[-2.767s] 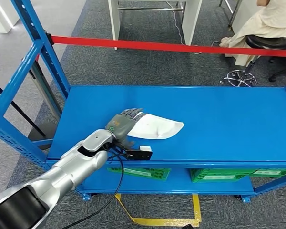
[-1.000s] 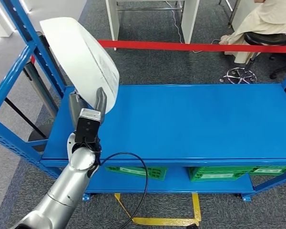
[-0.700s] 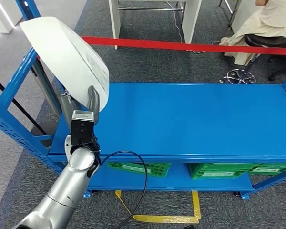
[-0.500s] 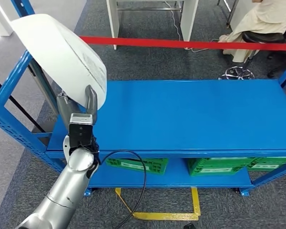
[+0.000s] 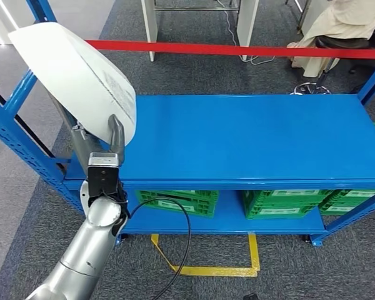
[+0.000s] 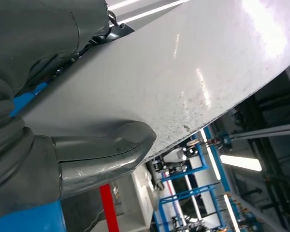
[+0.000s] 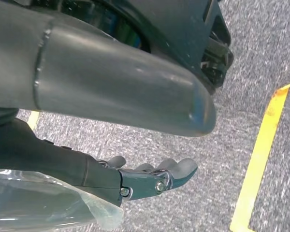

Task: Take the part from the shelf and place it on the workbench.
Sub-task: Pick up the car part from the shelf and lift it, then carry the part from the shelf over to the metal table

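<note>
In the upper left of the head view, the white part (image 5: 77,78) was up off the blue shelf (image 5: 252,137), held tilted in the air above the shelf's left end, so the pick looked done and the carrying step was in hand. No workbench could be made out for certain, so the next move, as I judged it, called for turning away from the shelf with the wide, thin part kept steady and clear of the blue upright (image 5: 15,103) beside it. The left hand (image 5: 100,140) in the lower left gripped the part's lower edge, thumb (image 6: 107,152) pressed flat on its glossy face and the other fingers behind it. The right hand (image 7: 154,176) hung over the grey carpet (image 7: 245,106) beside a yellow floor line (image 7: 260,159), fingers straight and close together, holding nothing.
</note>
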